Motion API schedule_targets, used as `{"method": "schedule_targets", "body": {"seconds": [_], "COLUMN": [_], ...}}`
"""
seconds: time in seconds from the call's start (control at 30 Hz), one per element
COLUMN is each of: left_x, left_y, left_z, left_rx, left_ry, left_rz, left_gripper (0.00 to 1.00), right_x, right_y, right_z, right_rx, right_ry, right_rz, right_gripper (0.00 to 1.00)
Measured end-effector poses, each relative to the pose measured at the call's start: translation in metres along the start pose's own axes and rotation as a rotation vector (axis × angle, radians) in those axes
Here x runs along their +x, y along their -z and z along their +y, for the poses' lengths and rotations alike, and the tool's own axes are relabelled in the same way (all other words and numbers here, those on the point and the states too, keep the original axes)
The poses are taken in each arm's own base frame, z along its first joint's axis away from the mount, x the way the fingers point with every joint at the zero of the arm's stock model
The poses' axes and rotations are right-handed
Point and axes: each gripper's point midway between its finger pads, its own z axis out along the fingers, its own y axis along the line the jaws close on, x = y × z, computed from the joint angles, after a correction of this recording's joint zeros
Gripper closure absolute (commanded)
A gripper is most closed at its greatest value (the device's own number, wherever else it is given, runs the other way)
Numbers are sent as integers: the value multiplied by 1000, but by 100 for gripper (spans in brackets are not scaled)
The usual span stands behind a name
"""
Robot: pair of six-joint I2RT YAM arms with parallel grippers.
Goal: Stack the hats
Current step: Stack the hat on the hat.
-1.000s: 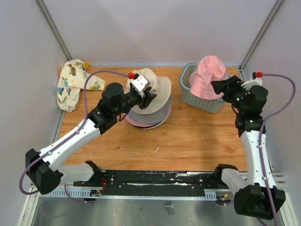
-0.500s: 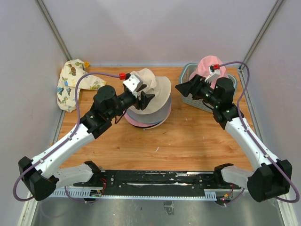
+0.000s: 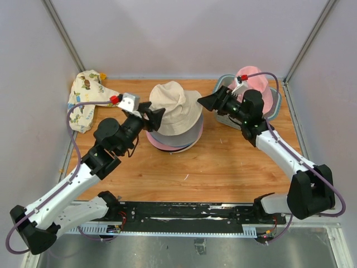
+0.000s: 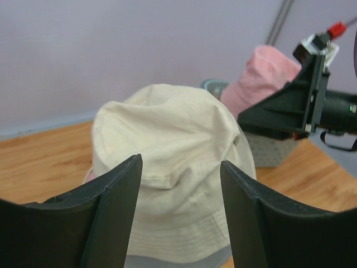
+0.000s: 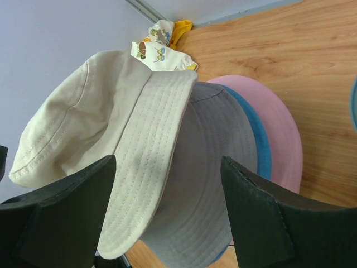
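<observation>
A stack of hats stands mid-table: a cream hat (image 3: 174, 105) on top, a grey hat (image 3: 189, 137) under it, a teal-blue brim (image 5: 257, 146) and a pink brim (image 3: 166, 146) at the bottom. My left gripper (image 3: 157, 116) is open and empty just left of the stack, with the cream hat (image 4: 167, 139) seen between its jaws. My right gripper (image 3: 204, 102) is open and empty just right of the stack, facing the cream brim (image 5: 145, 167) and grey brim (image 5: 217, 178). Another pink hat (image 3: 255, 82) sits in the basket.
The grey-green slatted basket (image 3: 219, 86) stands at the back right behind my right arm, and shows in the left wrist view (image 4: 268, 151). A patterned cream hat (image 3: 86, 100) lies at the back left edge of the wooden table (image 3: 223, 167). Walls close in on three sides.
My left gripper let go of the cream hat and drew back to the left. My right arm swung from the basket towards the stack, leaving the pink hat in the basket.
</observation>
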Motion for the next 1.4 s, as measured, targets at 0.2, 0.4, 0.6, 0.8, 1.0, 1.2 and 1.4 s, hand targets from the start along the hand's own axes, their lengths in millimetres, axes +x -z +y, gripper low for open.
{"method": "schedule_targets", "body": {"seconds": [0.2,0.4,0.6,0.8,1.0,1.2,1.4], "left_x": [-16,28,64,93,117,118,113], "left_y": [27,53,64,72,69,52,41], "left_z": [40,81,104,125,130,114,105], "left_rx": [-236,-472,-609,-659,-613,-487,-403], "left_ry": [201,390,514,632,727,813,876], "left_rz": [-136,-180,-199,-239,-245,-249,-258], "left_gripper": [33,22,17,14,14,14,14], "right_x": [-4,-8,0,6,11,17,24], "right_y": [-9,-14,-18,-19,-18,-9,-1], "right_z": [8,18,11,7,3,1,-3], "right_rx": [-59,-119,-119,-116,-112,-99,-86], "right_ry": [-46,-81,-112,-134,-141,-132,-121], "right_rz": [-18,-30,-15,-5,4,11,14], "right_gripper": [38,63,75,93,99,100,100]}}
